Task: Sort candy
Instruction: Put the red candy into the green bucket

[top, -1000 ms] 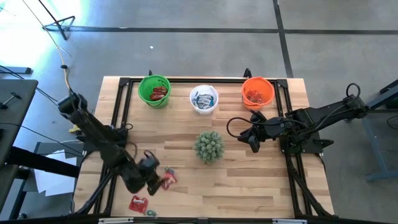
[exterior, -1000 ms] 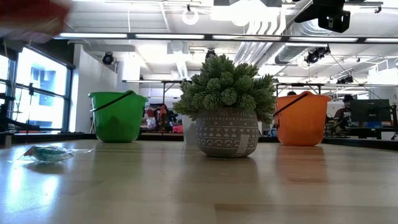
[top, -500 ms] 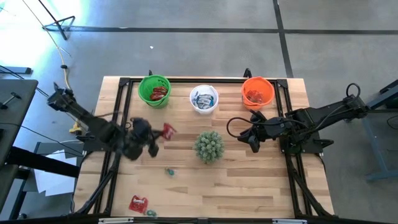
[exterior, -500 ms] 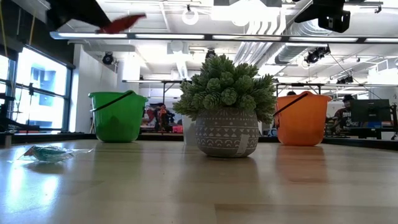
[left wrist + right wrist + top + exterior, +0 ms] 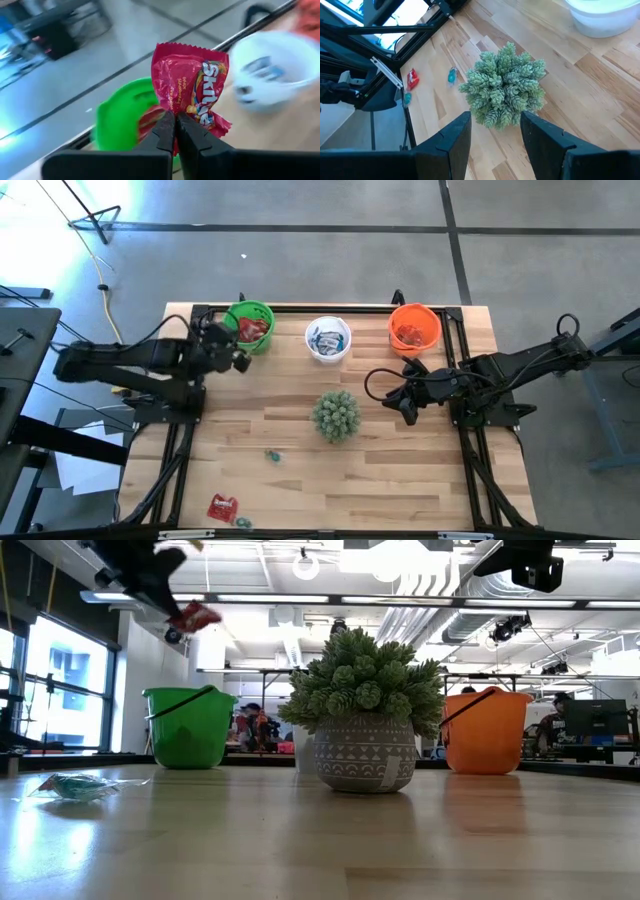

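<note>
left gripper | jaws pinching red candy | has swung from tabletop front to green cup | drop imminent | right gripper parked, jaws spread

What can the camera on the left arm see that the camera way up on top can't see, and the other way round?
Only the left wrist view shows the writing on the red candy pinched in the shut left gripper. Only the high view shows the right gripper, the plant, and leftover candies near the table's front edge, like the red one. Both show the green cup and the white cup.
</note>
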